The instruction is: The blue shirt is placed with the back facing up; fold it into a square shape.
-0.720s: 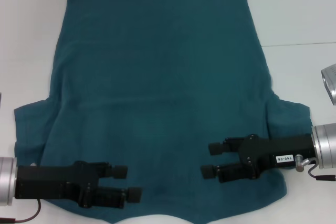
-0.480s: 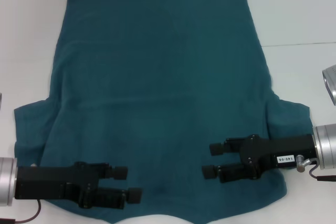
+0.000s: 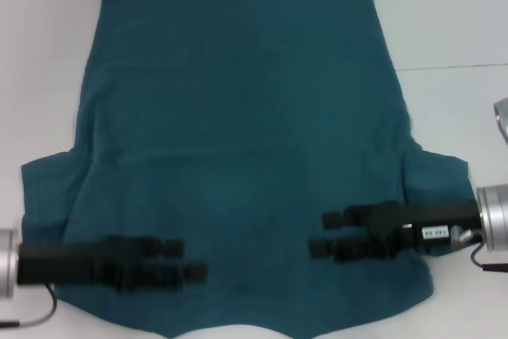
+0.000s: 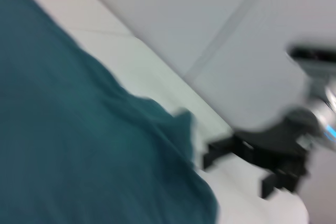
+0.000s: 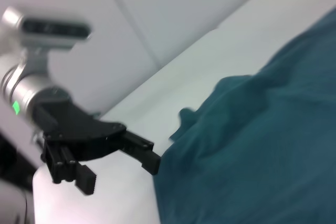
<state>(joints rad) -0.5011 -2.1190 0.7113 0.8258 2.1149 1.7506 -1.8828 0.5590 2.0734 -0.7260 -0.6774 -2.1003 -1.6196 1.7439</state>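
Note:
The blue shirt (image 3: 238, 117) lies flat on the white table, plain side up, hem at the far side and sleeves spread to both sides at the near end. My left gripper (image 3: 189, 260) hovers open over the shirt's near left part, fingers pointing right. My right gripper (image 3: 324, 234) hovers open over the near right part, fingers pointing left. The left wrist view shows the shirt (image 4: 63, 145) and the right gripper (image 4: 239, 174) farther off. In the right wrist view the left gripper (image 5: 118, 174) stands at the edge of the shirt (image 5: 262, 156).
The white table (image 3: 452, 21) has a thin seam (image 3: 452, 67) running out to the right of the shirt. A silver device (image 3: 502, 117) shows at the right edge of the head view.
Both grippers have shifted a little away from the shirt's near edge, farther over the cloth, and are blurred with motion. The shirt lies as before.

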